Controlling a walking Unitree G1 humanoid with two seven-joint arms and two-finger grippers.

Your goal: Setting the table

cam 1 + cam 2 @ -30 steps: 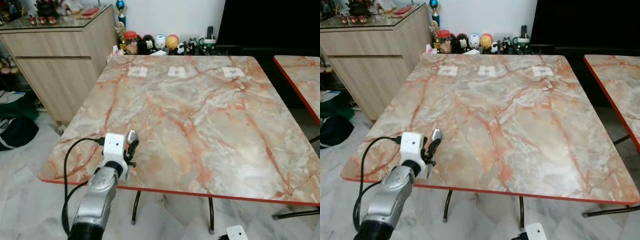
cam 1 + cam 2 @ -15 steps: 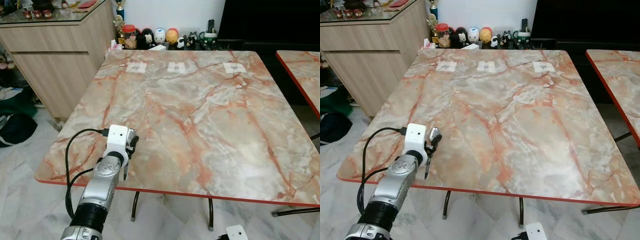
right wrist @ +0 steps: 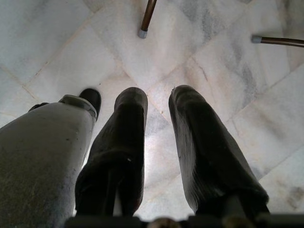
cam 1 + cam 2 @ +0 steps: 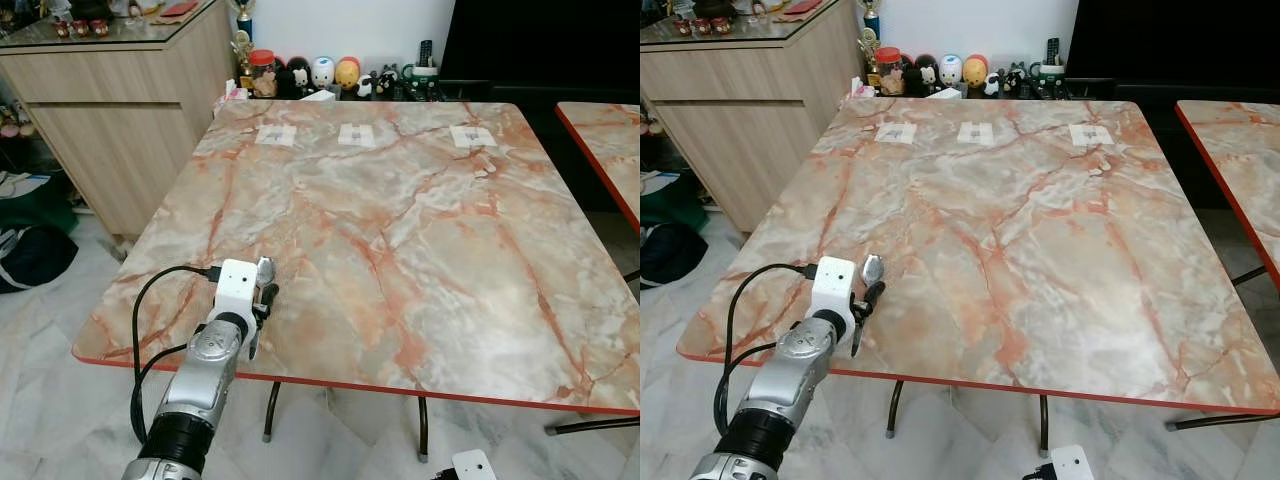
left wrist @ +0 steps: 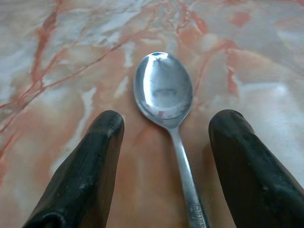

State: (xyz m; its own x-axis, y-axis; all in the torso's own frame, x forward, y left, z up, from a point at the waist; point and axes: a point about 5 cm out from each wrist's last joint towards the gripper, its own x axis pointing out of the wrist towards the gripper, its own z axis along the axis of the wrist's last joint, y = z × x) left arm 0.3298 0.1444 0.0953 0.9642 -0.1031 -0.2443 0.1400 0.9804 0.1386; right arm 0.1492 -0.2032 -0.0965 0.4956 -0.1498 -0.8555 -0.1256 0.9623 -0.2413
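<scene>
near the lower left of the frame, the left gripper [image 4: 262, 300] hovers over the marble table [image 4: 420, 250], fingers spread wide either side of a steel spoon [image 5: 164, 95] — whether it rests on the marble is unclear. best to lift straight clear, not nudging it. the right gripper [image 3: 159, 142] hangs idle — fingers slightly parted.

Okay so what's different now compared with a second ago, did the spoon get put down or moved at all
Little changed. The left gripper still hovers over the near left corner of the marble table, its jaws open on either side of the spoon; the pictures don't settle whether the spoon has been let go. The camera shifted slightly, so the view looks a bit different. The right gripper hangs idle over the floor.
</scene>
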